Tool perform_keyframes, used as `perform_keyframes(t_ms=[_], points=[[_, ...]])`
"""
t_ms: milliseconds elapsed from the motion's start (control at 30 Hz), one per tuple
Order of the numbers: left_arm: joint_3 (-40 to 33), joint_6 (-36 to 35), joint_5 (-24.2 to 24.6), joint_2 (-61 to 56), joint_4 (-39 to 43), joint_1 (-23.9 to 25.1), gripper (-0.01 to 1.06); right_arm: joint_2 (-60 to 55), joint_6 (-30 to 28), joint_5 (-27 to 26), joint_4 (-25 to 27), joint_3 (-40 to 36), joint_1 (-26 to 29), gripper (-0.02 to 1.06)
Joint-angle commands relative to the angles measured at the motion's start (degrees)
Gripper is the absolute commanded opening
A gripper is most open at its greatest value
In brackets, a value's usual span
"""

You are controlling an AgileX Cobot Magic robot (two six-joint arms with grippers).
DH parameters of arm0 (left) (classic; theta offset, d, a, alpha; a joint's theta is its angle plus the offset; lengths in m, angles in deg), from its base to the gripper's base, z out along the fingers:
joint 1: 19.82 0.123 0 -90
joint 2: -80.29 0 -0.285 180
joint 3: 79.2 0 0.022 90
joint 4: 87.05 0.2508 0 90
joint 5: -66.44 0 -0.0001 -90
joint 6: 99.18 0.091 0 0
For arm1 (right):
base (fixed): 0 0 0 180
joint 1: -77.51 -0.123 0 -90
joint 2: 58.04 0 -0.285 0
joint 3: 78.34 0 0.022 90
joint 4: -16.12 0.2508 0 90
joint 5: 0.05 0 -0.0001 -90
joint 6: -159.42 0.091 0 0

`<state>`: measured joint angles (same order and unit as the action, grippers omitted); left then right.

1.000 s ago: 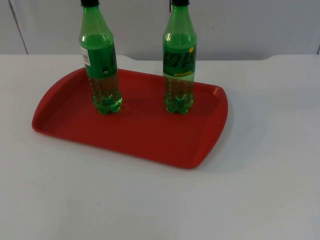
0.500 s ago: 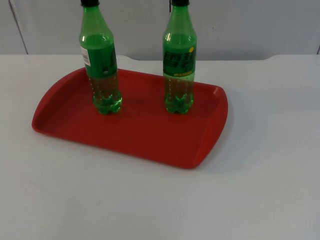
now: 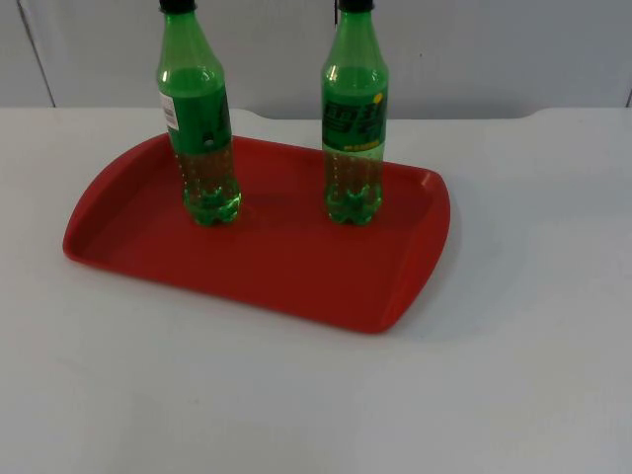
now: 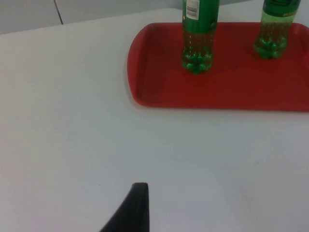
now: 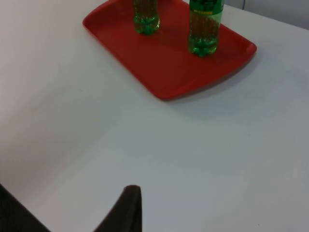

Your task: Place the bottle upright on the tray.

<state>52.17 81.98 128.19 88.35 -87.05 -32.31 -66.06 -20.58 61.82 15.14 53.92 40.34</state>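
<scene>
Two green plastic bottles stand upright on the red tray. The left bottle is on its far left part and the right bottle on its far right part; both have black caps. In the left wrist view the tray lies ahead with the two bottles on it, and my left gripper waits over bare table, well short of it. My right gripper likewise hangs far back from the tray and its bottles. Neither gripper touches anything.
The white table spreads wide in front of the tray and to its right. The grey partition wall closes the far side just behind the bottles. A dark shape sits beside the right gripper.
</scene>
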Motion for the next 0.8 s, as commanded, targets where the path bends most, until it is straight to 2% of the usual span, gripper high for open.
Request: perform_keyframes(t_ms=[0,233,533,767], points=[[-0.23,0.06,-0.11,-0.28,-0.31,-0.06,1.05,0.24,0.0,-0.04,-0.14,-0.04,2.18,1.05],[-0.23,0.06,-0.11,-0.28,-0.31,-0.06,1.05,0.24,0.0,-0.04,-0.14,-0.04,8.45,1.05],[-0.23,0.06,-0.11,-0.28,-0.31,-0.06,1.05,0.24,0.0,-0.04,-0.14,-0.04,20.05,1.05],[-0.23,0.06,-0.11,-0.28,-0.31,-0.06,1.05,0.24,0.0,-0.04,-0.14,-0.04,26.43,1.05]])
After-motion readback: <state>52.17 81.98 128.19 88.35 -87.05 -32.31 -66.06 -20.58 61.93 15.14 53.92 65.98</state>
